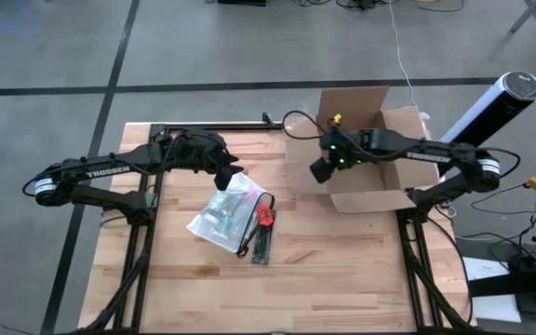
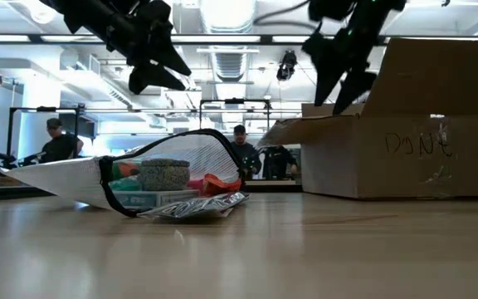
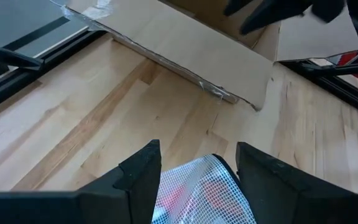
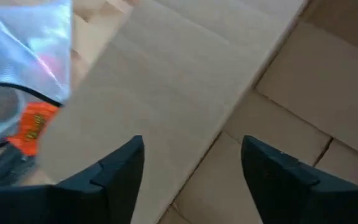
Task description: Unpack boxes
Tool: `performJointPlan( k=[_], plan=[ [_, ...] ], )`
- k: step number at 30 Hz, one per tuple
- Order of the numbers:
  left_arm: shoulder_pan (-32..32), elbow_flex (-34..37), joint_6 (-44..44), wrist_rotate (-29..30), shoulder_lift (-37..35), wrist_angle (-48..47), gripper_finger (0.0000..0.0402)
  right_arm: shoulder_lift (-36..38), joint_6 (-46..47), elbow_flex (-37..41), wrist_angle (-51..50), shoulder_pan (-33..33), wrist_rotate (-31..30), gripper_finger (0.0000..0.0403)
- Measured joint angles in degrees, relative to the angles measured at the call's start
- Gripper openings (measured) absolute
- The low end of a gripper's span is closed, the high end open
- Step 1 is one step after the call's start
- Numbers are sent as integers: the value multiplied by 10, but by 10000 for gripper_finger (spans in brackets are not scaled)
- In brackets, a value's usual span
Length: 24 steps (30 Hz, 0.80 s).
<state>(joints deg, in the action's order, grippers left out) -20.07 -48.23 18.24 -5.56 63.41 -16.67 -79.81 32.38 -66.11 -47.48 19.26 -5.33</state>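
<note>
The brown cardboard box (image 1: pixel 380 158) stands open on its base at the table's far right, its flaps spread (image 2: pixel 388 149). My right gripper (image 1: pixel 321 170) hangs open in the air over the box's left flap (image 4: pixel 166 74), and the box's inner floor (image 4: pixel 303 81) shows beyond the flap. My left gripper (image 1: pixel 223 179) is open and hovers above the far end of the translucent mesh pouch (image 1: pixel 221 212), which lies flat on the table (image 2: pixel 173 178) with small items inside. The pouch's end (image 3: pixel 197 196) shows below the gap between the left fingers. A red packet (image 1: pixel 265 217) lies beside the pouch.
A black strip-like object (image 1: pixel 261 244) lies near the packet. A black cable (image 1: pixel 296 121) loops along the far edge by the box. A white cylinder (image 1: pixel 496 107) stands beyond the table's right side. People (image 2: pixel 243 154) are in the room behind. Bare wood (image 1: pixel 342 270) spans the near half.
</note>
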Motion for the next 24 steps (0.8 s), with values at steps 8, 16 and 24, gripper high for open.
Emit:
performJointPlan(
  k=[8,16,24],
  plan=[
    [0,0,1,0,-8,-1,186,-92,-4,0,24,32,43,286],
    [0,0,2,-1,-20,-3,191,-150,-25,0,61,38,118,247],
    [0,0,2,-1,-23,-6,179,-140,-22,0,65,34,131,43]
  ],
)
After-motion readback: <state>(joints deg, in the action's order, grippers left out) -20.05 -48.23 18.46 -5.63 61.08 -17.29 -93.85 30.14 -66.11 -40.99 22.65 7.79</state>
